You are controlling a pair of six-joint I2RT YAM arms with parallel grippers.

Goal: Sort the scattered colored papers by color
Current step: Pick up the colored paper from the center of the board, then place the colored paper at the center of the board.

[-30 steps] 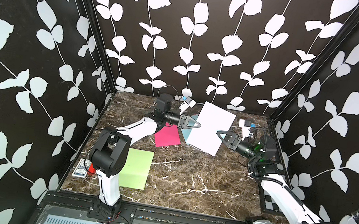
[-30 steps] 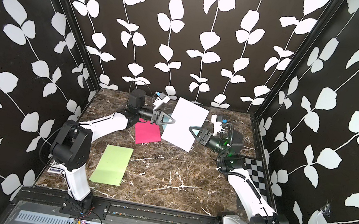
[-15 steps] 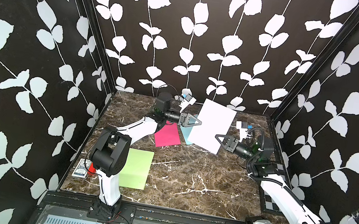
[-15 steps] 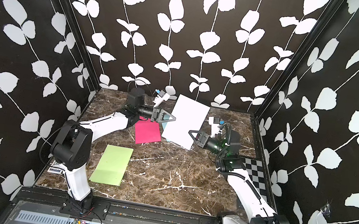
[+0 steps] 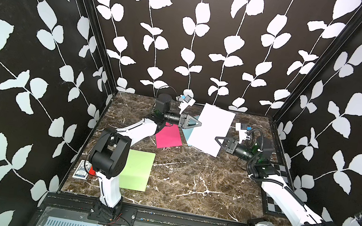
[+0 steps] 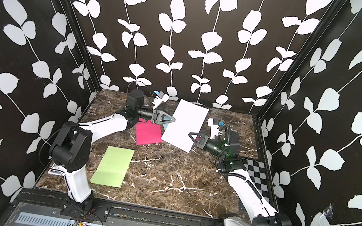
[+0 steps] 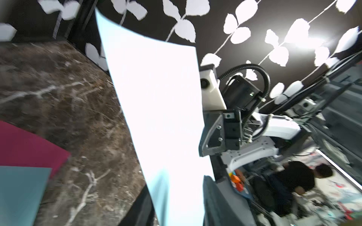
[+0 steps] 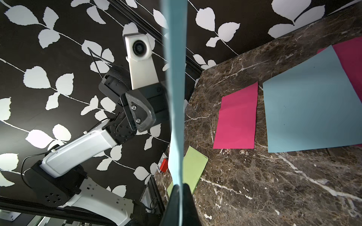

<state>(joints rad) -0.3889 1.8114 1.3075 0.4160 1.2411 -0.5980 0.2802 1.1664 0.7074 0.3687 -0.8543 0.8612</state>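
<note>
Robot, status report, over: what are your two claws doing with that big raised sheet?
Right gripper shut on raised pale-blue white-backed paper sheet. Left gripper open at its opposite edge. Flat blue sheet and magenta sheet below, nothing blocking.

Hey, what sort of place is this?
Likely a robot test cell in a lab: a left arm and right arm on a rail at a marble-look tabletop, boxed in by leaf-patterned walls, a checkerboard panel at the edge.

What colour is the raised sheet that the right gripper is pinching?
Pale blue. The thin raised paper sheet shows it best in the right wrist view.
</note>
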